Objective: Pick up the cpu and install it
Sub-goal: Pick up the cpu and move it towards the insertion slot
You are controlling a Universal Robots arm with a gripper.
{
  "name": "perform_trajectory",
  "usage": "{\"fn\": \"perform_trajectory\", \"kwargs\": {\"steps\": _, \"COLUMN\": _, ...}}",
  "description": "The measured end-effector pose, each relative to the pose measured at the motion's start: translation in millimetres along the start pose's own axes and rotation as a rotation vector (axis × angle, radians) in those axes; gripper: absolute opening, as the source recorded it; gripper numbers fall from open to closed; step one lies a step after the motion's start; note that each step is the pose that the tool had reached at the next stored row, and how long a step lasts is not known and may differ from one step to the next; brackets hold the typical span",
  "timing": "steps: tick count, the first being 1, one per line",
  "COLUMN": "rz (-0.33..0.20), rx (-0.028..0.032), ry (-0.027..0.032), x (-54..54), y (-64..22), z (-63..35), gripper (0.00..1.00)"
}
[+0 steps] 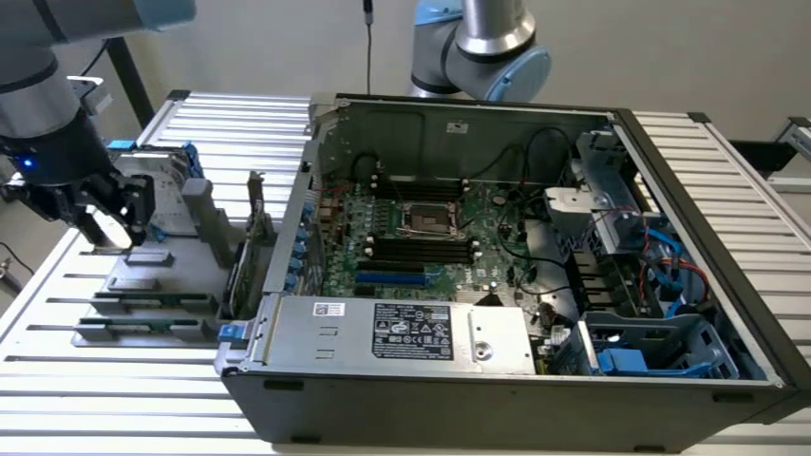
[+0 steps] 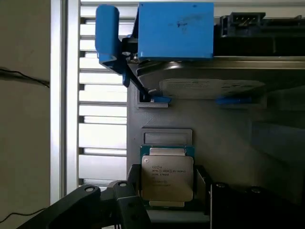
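Small flat square cpu [image 2: 167,177]: dull silver metal lid with printed lettering, green rim, lying flat and face-up between the jaws.

You have open air above the tray [image 1: 178,277]; the blue-framed hard drive [image 2: 176,31] stands near the cpu [image 2: 167,179], and the case wall [image 1: 308,190] rises between tray and motherboard [image 1: 488,223].

Counted one cpu [image 2: 167,179], one hard drive [image 2: 209,88] in one blue frame [image 2: 174,31], and one grey tray [image 2: 238,143] under both. Counted two loose memory sticks [image 1: 150,302] on that tray. Saw two arms [image 1: 32,95] and one gripper [image 1: 117,228]. Found one open computer case [image 1: 709,218] on one slatted surface [image 1: 114,399], holding one motherboard [image 1: 488,214] and one power supply [image 1: 393,332].
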State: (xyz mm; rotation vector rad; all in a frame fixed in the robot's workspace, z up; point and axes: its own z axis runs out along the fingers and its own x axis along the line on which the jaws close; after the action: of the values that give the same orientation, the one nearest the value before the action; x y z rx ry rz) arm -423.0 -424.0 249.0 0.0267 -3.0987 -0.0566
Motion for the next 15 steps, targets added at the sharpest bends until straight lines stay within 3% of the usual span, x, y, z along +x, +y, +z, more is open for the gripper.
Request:
{"fn": "perform_trajectory", "kwargs": {"steps": 7, "rz": -0.002, "rx": -0.0001, "ry": 0.0059, "x": -2.1, "y": 1.1, "z": -31.9, "gripper": 0.55}}
{"fn": "perform_trajectory", "kwargs": {"steps": 15, "rz": -0.021, "rx": 0.0006, "ry": 0.0207, "x": -11.6, "y": 2.1, "z": -66.6, "gripper": 0.55}}
